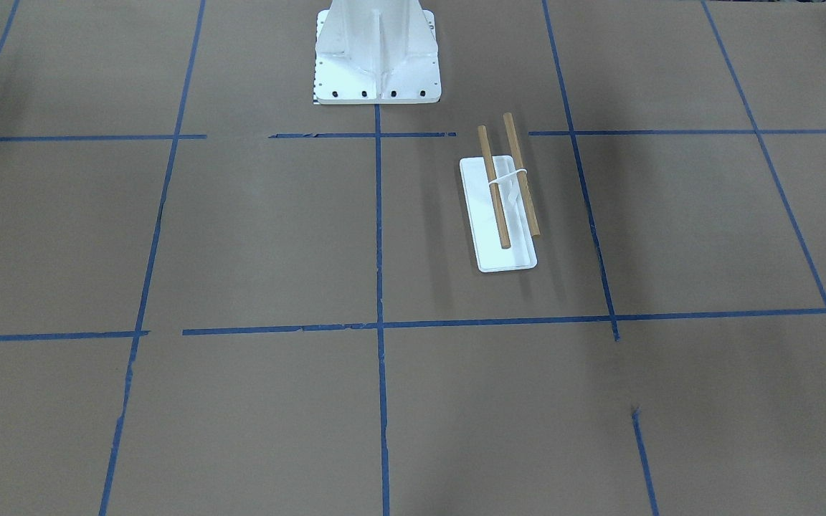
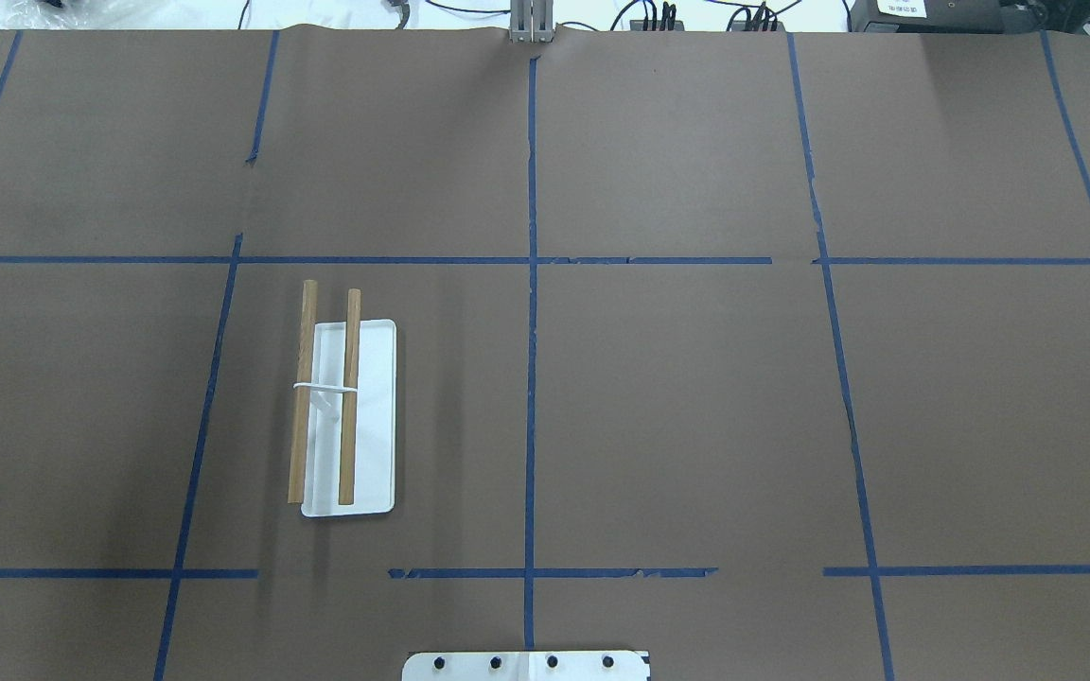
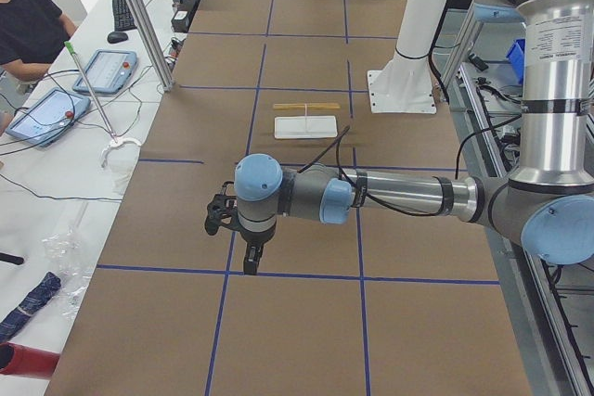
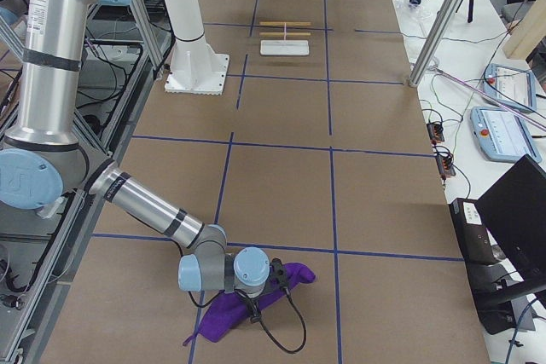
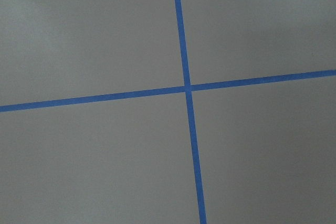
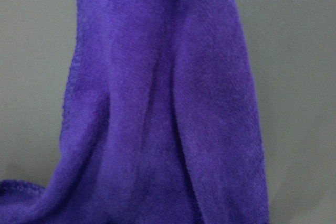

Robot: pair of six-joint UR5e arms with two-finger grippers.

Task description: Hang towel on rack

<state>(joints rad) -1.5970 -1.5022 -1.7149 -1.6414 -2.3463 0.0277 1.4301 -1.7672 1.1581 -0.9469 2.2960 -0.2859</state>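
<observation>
The rack (image 1: 497,201) is a white tray base with two wooden dowels, and it stands alone on the brown table near the pedestal; it also shows in the overhead view (image 2: 349,397). The purple towel (image 4: 294,274) lies crumpled on the table at the end on my right, far from the rack, and fills the right wrist view (image 6: 168,108). My right gripper (image 4: 255,311) is down on the towel; it is open, but I cannot tell whether it is closing. My left gripper (image 3: 249,264) hangs over bare table at the opposite end; it is open.
The white bolted robot pedestal (image 1: 377,57) stands at the table's robot side. Blue tape lines (image 5: 185,87) divide the brown surface into a grid. An operator (image 3: 28,25) and tablets (image 3: 104,70) are beside the table at the left end.
</observation>
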